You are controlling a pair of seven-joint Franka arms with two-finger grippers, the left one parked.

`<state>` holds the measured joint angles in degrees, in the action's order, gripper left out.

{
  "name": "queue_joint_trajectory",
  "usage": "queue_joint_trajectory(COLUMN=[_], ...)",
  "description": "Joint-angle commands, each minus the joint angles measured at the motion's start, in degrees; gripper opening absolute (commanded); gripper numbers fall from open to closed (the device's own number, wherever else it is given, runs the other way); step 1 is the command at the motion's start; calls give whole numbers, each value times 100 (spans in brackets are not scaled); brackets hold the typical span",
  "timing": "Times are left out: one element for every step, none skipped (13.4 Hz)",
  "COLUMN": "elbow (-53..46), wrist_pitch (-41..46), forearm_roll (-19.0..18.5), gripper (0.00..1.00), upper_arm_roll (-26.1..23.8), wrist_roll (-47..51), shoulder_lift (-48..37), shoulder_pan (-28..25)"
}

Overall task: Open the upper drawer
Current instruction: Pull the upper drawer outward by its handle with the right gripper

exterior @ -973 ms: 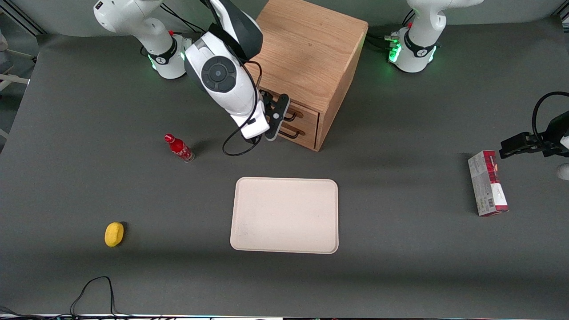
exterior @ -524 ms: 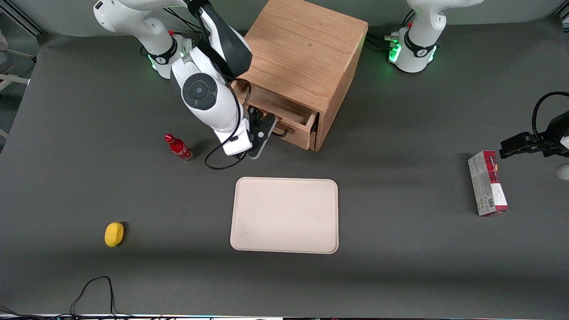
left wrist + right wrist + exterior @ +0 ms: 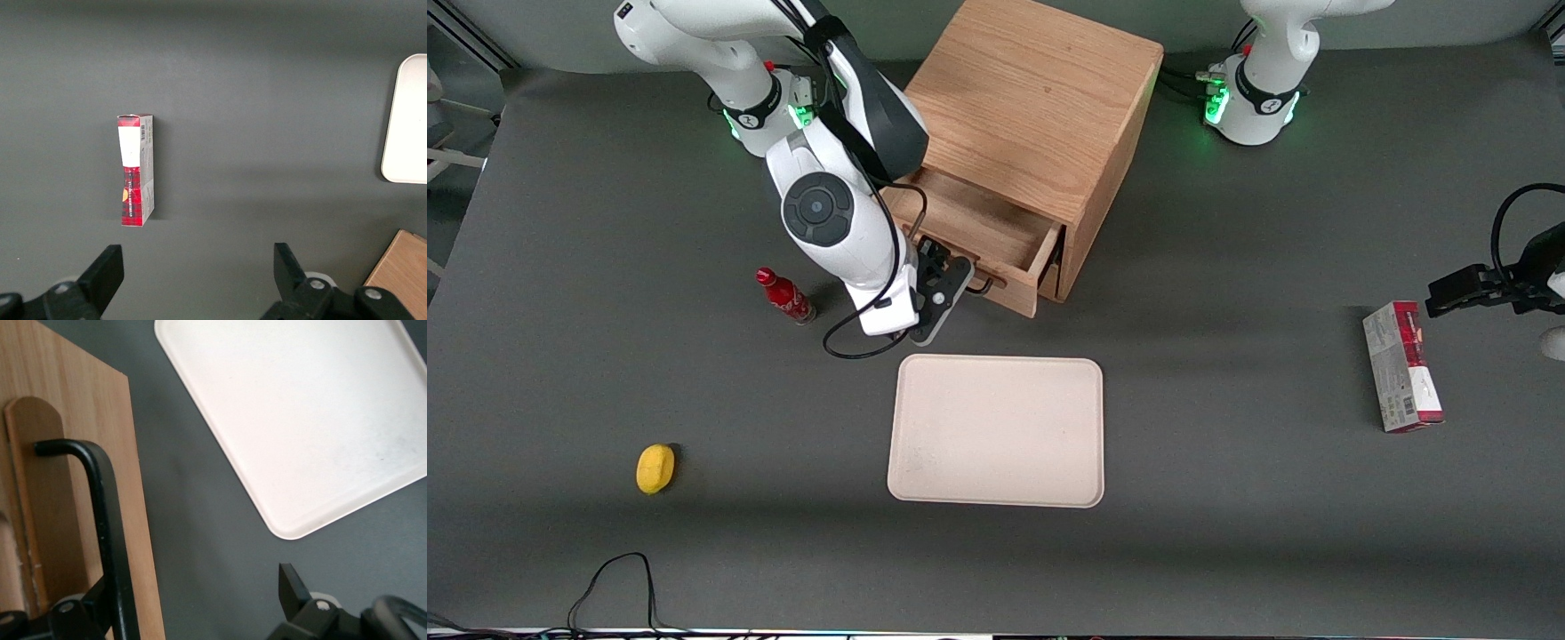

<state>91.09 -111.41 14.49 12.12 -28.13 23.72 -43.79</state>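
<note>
**A:** Where does the upper light-oak drawer (image 3: 978,233) stand?

**B:** Pulled well out of the boxy wooden cabinet (image 3: 1040,116), which sits by the desk (image 3: 1227,551) edge farthest from the front camera. Its plain wooden inside lies open to view, and its front panel overhangs the lower drawer.

**A:** And the right arm's gripper (image 3: 951,289)?

**B:** In front of that drawer, at its thin black wire handle (image 3: 107,520). In the wrist view the fingers (image 3: 292,587) stand apart, one on each side of the handle bar, and the bar passes close by one of them. I cannot tell whether either finger presses on it.

**A:** What else is on the dark grey desk?

**B:** A cream rectangular tray (image 3: 996,431) lies near the middle, nearer the front camera than the cabinet and just beside the gripper. A small red bottle (image 3: 784,296) stands near the working arm. A yellow lemon-like object (image 3: 655,468) lies toward the working arm's end, close to the desk edge nearest the camera. A red and grey carton (image 3: 1401,366) lies flat toward the parked arm's end, well apart from the tray.
</note>
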Motion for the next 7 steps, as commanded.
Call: queue_joint_trajectory(elbow=[-486, -548, -601, -662, -741, -837, -908], wrist_pitch=[76, 76, 76, 76, 76, 85, 93], forearm_roll=[98, 98, 98, 98, 89, 54, 45], gripper=[100, 100, 100, 100, 100, 100, 100], upper_arm_roll=[124, 133, 211, 273, 335, 413, 475], wrist_roll=[106, 106, 106, 106, 106, 106, 97], shoulder_lift=[291, 343, 379, 449, 493, 563, 607], shoulder_pan=[81, 90, 90, 90, 90, 90, 90])
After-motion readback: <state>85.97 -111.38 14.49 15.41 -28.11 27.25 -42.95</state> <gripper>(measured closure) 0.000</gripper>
